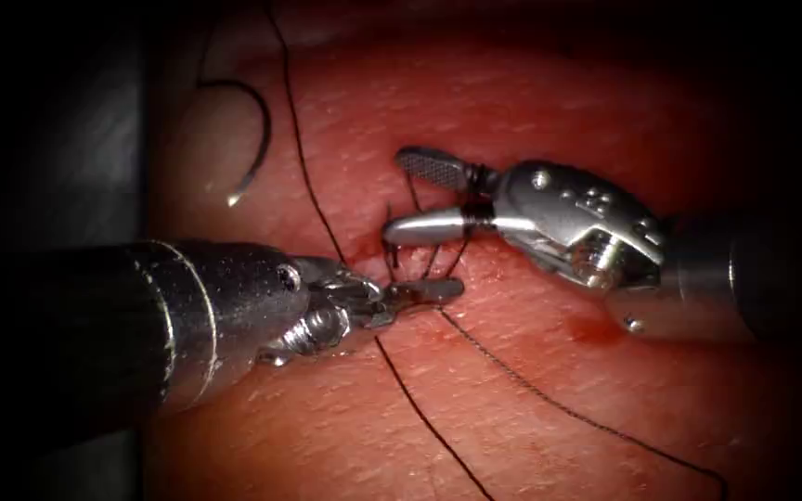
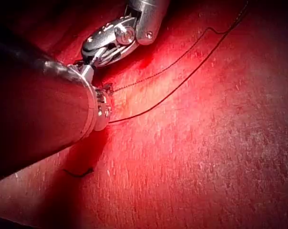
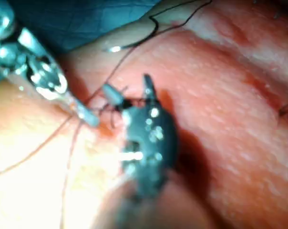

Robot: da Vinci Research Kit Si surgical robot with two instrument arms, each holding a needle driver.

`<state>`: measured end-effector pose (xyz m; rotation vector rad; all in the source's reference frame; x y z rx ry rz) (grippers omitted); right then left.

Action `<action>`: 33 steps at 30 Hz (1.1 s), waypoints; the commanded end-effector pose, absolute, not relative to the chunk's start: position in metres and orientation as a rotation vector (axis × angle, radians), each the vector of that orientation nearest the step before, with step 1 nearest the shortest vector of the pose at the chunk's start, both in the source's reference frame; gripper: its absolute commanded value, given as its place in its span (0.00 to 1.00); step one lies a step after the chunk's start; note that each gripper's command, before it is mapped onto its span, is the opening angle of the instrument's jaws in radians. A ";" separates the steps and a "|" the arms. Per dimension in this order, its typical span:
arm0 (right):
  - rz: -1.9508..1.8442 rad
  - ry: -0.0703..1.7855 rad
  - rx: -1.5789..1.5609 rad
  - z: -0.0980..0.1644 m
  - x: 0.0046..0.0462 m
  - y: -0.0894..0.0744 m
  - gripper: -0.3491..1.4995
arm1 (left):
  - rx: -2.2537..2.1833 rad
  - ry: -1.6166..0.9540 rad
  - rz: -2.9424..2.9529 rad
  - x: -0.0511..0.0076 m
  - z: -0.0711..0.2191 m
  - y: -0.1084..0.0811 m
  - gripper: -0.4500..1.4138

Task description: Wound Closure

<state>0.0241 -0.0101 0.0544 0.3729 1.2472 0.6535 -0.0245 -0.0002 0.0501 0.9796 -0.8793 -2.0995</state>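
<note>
My right tool (image 1: 409,199) stands open just above the cut (image 1: 384,252), with dark thread (image 1: 477,197) looped around the base of both jaws. Short strands run from those loops down to my left tool (image 1: 436,290), which is shut on the thread right at the cut. The curved needle (image 1: 258,139) lies free on the pale tissue to the left of the cut, held by neither tool and not in the tissue. The right wrist view has the open right tool (image 3: 128,88), the left tool (image 3: 84,114) and the needle (image 3: 134,44).
One long strand (image 1: 308,176) runs from the far edge down past the cut to the near edge; another strand (image 1: 549,399) trails to the lower right. A spot of red fluid (image 1: 591,329) sits under the right tool. A short cut end of thread (image 2: 79,172) lies on the tissue (image 2: 206,157).
</note>
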 end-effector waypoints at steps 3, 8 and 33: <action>0.702 1.191 0.365 0.056 0.0243 -0.011 0.51 | 0.982 -0.878 -2.098 -0.0251 0.051 0.000 0.00; 0.744 1.147 0.339 0.057 0.0241 -0.011 0.54 | 0.978 -0.874 -2.100 -0.0250 0.051 0.000 0.00; 0.829 1.083 0.322 0.059 0.0260 -0.010 0.00 | 0.978 -0.867 -2.116 -0.0239 0.050 -0.001 0.00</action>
